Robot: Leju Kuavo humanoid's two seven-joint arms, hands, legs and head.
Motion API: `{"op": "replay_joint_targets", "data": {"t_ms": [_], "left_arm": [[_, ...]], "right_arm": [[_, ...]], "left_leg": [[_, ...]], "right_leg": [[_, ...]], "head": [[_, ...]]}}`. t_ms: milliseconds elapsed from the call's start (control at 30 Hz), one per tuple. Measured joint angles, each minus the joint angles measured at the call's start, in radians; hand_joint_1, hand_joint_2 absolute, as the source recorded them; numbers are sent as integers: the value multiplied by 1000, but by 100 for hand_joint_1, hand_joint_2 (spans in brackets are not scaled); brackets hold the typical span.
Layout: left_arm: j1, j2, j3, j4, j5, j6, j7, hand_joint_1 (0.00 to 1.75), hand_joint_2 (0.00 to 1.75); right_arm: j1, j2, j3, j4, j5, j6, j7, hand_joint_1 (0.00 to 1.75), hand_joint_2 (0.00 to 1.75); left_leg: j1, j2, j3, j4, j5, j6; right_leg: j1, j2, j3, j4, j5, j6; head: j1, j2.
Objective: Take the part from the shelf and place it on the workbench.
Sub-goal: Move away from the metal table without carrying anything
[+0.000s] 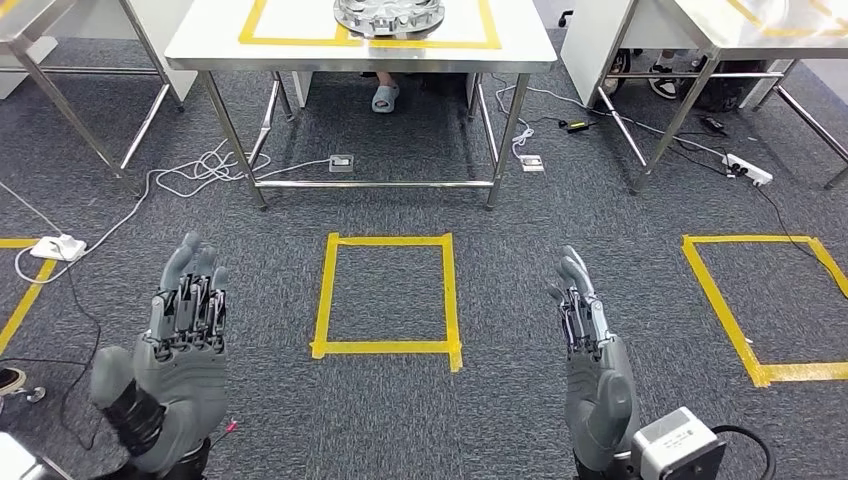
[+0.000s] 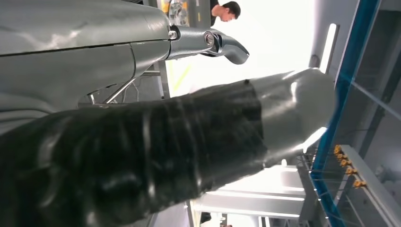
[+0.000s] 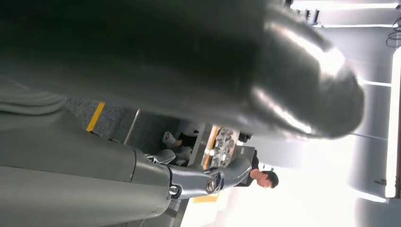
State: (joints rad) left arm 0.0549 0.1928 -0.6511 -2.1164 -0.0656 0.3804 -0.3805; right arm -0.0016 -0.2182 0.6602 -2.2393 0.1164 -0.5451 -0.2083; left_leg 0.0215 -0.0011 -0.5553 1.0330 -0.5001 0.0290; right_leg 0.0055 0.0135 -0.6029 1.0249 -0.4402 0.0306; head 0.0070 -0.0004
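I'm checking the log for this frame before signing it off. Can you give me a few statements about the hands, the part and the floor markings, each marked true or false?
1. The left robot hand holds the metal part. False: it is empty, fingers apart.
2. The metal part lies on the white table, inside a yellow tape outline. True.
3. The right robot hand is empty. True.
4. The yellow tape square on the carpet has a box standing in it. False: only carpet shows inside it.
5. A person's foot shows under the table. True.
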Motion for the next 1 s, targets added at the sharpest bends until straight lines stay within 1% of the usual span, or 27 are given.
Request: {"op": "replay_joint_targets", "data": {"t_ms": [33, 67, 100, 133, 167, 200, 233, 267, 333, 367, 400, 467, 500, 533, 567, 600, 633, 667, 700, 733, 767, 800, 833, 867, 900, 933, 1000], "left_arm": [[0, 0, 0, 0, 0, 0, 0, 0, 0], [-1, 0, 0, 0, 0, 0, 0, 0, 0], [-1, 0, 0, 0, 0, 0, 0, 0, 0], [0, 0, 0, 0, 0, 0, 0, 0, 0], [0, 0, 0, 0, 0, 0, 0, 0, 0], [1, 0, 0, 0, 0, 0, 0, 0, 0], [1, 0, 0, 0, 0, 0, 0, 0, 0], [1, 0, 0, 0, 0, 0, 0, 0, 0], [0, 0, 0, 0, 0, 0, 0, 0, 0], [0, 0, 0, 0, 0, 0, 0, 0, 0], [0, 0, 0, 0, 0, 0, 0, 0, 0], [0, 0, 0, 0, 0, 0, 0, 0, 0], [0, 0, 0, 0, 0, 0, 0, 0, 0], [0, 0, 0, 0, 0, 0, 0, 0, 0], [0, 0, 0, 0, 0, 0, 0, 0, 0], [1, 0, 1, 0, 0, 0, 0, 0, 0], [1, 0, 1, 0, 0, 0, 0, 0, 0], [1, 0, 1, 0, 0, 0, 0, 0, 0], [2, 0, 1, 0, 0, 0, 0, 0, 0], [2, 0, 1, 1, 0, 0, 0, 0, 0], [2, 0, 1, 1, 0, 0, 0, 0, 0], [1, 0, 1, 1, 0, 0, 0, 0, 0], [1, 0, 1, 0, 0, 0, 0, 0, 0], [1, 0, 1, 0, 0, 0, 0, 0, 0], [0, 0, 1, 0, 0, 0, 0, 0, 0], [0, 0, 1, -1, 0, 0, 0, 0, 0], [0, 0, 1, -1, 0, 0, 0, 0, 0]], "right_arm": [[0, 0, 0, 0, 0, 0, 0, 0, 0], [0, 0, 0, 0, 0, 0, 0, 0, 0], [0, 0, 0, 0, 0, 0, 0, 0, 0], [1, 0, 0, 0, 0, 0, 0, 0, 0], [1, 0, 0, 0, 0, 0, 0, 0, 0], [1, 0, 0, 0, 0, 0, 0, 0, 0], [2, 0, 0, 0, 0, 0, 0, 0, 0], [2, 0, 0, 0, 0, 0, 0, 0, 0], [0, 0, 0, 0, 0, 0, 0, 0, 0], [-1, 0, 0, -1, 0, 0, 0, 0, 0], [-2, 0, 0, -1, 0, 0, -1, 0, 0], [-2, 0, 0, -2, 0, 0, -1, 0, 0], [-1, 0, 0, -3, 0, 0, -1, 0, 0], [-1, 0, 0, -3, 0, 0, -1, 0, 0], [-2, 0, 0, -3, 0, 0, -1, 0, 0], [-2, 0, 0, -2, 0, 0, 0, 0, 0], [-1, 0, 0, -2, 0, 0, 0, 0, 0], [-1, 0, 0, -2, 0, 0, 0, 0, 0], [0, 0, 0, -1, 0, 0, 0, 0, 0], [0, 0, 0, 0, 0, 0, 0, 0, 0], [0, 0, 0, 0, 0, 0, 0, 0, 0], [0, 0, 0, 0, 0, 0, 0, 0, 0], [0, 0, 0, 0, 0, 0, 0, 0, 0], [0, 0, 0, 0, 0, 0, 0, 0, 0], [0, 0, 0, 0, 0, 0, 0, 0, 0], [0, 0, 0, 0, 0, 0, 0, 0, 0], [0, 0, 0, 0, 0, 0, 0, 0, 0]], "left_leg": [[2, 2, -4, -2, 6, 6], [4, 3, -10, -4, 13, 12], [3, 5, -17, -3, 18, 15], [3, 6, -26, -3, 24, 16], [2, 8, -35, -3, 30, 17], [1, 11, -44, -2, 36, 16], [-1, 13, -53, -2, 43, 15], [-2, 14, -60, -2, 49, 14], [-5, 17, -68, -3, 60, 9], [-5, 20, -70, -5, 66, 4], [-3, 22, -72, -7, 71, -2], [1, 28, -71, -15, 83, -16], [2, 28, -72, -14, 84, -22], [1, 25, -79, -4, 73, -26], [1, 20, -93, 26, 48, -30], [1, 14, -115, 77, 10, -32], [1, 9, -140, 142, -32, -35], [2, 8, -160, 205, -65, -38], [2, 7, -167, 244, -80, -40], [2, 7, -157, 247, -78, -41], [2, 7, -125, 208, -61, -41], [2, 6, -78, 140, -37, -38], [1, 3, -36, 72, -23, -35], [1, 1, -4, 19, -14, -30], [-1, -1, 12, -8, -12, -24], [-4, -2, 14, -13, -13, -17], [-3, 2, 10, -14, 1, -3]], "right_leg": [[-2, -1, -12, 21, -18, 6], [-4, -2, -29, 59, -47, 12], [-6, -3, -52, 115, -85, 18], [-9, -4, -73, 181, -123, 22], [-11, -4, -89, 235, -149, 25], [-12, -4, -91, 263, -160, 26], [-13, -4, -75, 253, -154, 24], [-12, -5, -38, 203, -132, 20], [-5, -15, 52, 54, -93, 4], [-1, -20, 82, -1, -83, -5], [4, -24, 95, -30, -82, -12], [10, -23, 92, -41, -75, -23], [8, -22, 95, -49, -65, -27], [6, -20, 98, -58, -53, -32], [3, -20, 99, -66, -41, -36], [0, -20, 97, -70, -30, -38], [0, -19, 88, -70, -22, -41], [1, -18, 78, -68, -15, -41], [2, -16, 68, -66, -10, -40], [2, -15, 58, -62, -5, -39], [2, -12, 50, -56, -2, -37], [2, -10, 42, -49, 0, -35], [3, -8, 34, -40, 1, -32], [4, -6, 26, -31, 1, -28], [5, -5, 19, -25, 3, -23], [5, -4, 14, -22, 6, -16], [2, -2, 6, -18, 12, -3]], "head": [[3, 0], [8, 0], [15, 0], [22, 0], [27, 0], [31, 0], [34, 0], [38, 0], [43, 0], [43, 0], [43, 0], [46, 0], [47, 0], [47, 0], [42, 0], [34, 0], [26, 0], [19, 0], [13, 0], [9, 0], [5, 0], [1, 0], [-3, 0], [-5, 0], [-5, 0], [-4, 0], [-3, 0]]}}
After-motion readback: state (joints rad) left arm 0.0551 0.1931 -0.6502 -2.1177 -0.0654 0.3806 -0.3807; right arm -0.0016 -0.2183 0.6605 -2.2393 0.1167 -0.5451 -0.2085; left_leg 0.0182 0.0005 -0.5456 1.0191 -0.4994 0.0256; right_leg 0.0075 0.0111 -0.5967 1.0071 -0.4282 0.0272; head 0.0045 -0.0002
